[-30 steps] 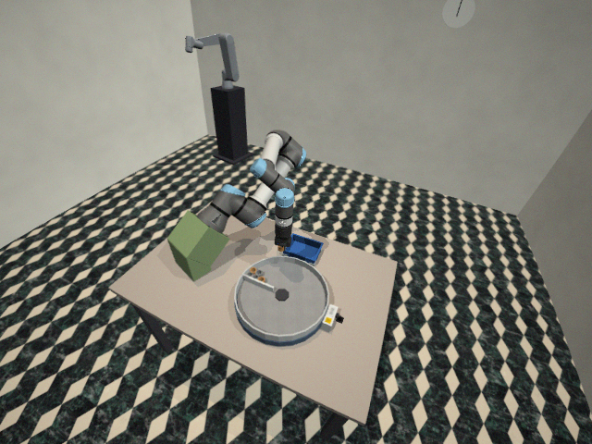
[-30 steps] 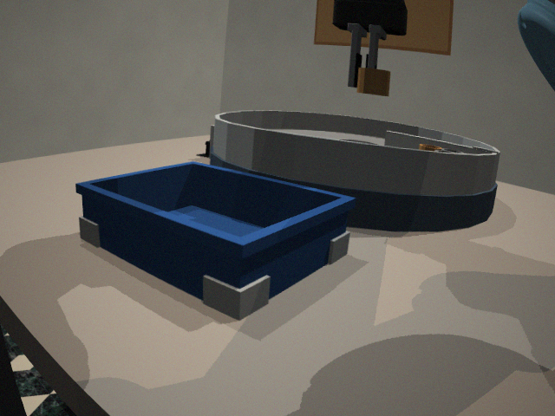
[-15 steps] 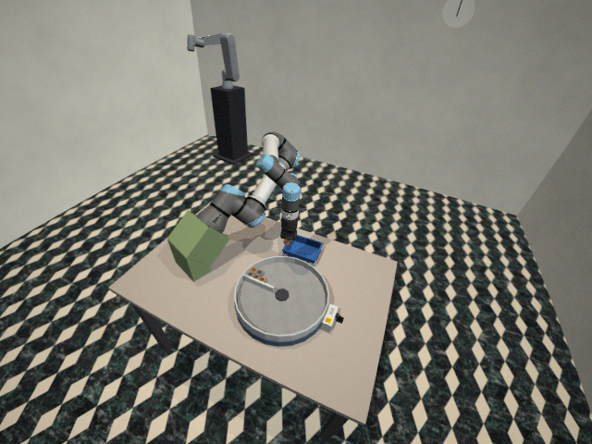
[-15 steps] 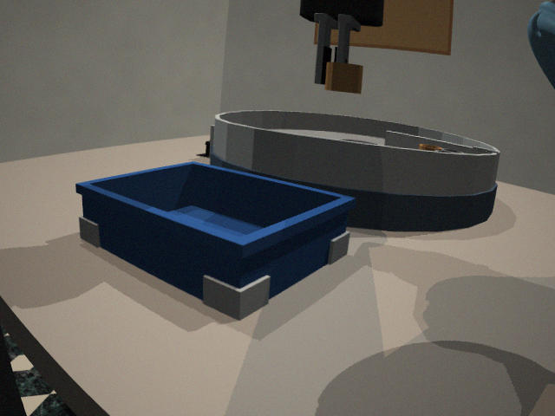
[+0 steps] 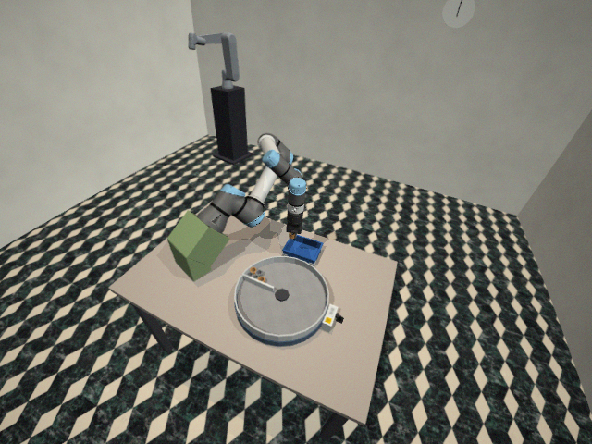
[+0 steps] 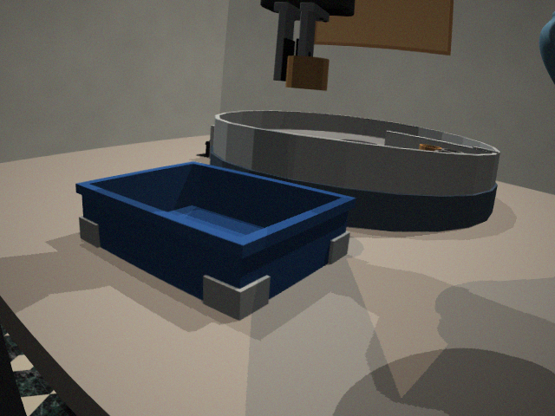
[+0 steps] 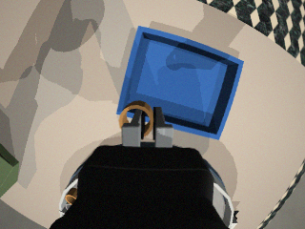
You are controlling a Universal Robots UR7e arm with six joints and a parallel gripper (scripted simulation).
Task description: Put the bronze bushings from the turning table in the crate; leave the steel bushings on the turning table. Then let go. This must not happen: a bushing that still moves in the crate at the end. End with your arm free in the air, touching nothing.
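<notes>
Two narrowly spaced fingers (image 6: 307, 33) grip a bronze bushing (image 5: 292, 236) (image 6: 307, 73) (image 7: 123, 120) by its wall, no readable writing on it

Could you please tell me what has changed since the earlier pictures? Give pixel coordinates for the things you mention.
The gripper (image 5: 292, 233) (image 6: 293, 67) (image 7: 149, 116), with a bronze bushing (image 6: 307, 73) (image 7: 123, 119) in its fingers, has moved from beside the crate (image 5: 302, 259) (image 6: 156, 212) (image 7: 181, 129) towards it. Nothing was let go. The crate and turning table (image 5: 282, 338) (image 6: 372, 172) stayed put.
</notes>
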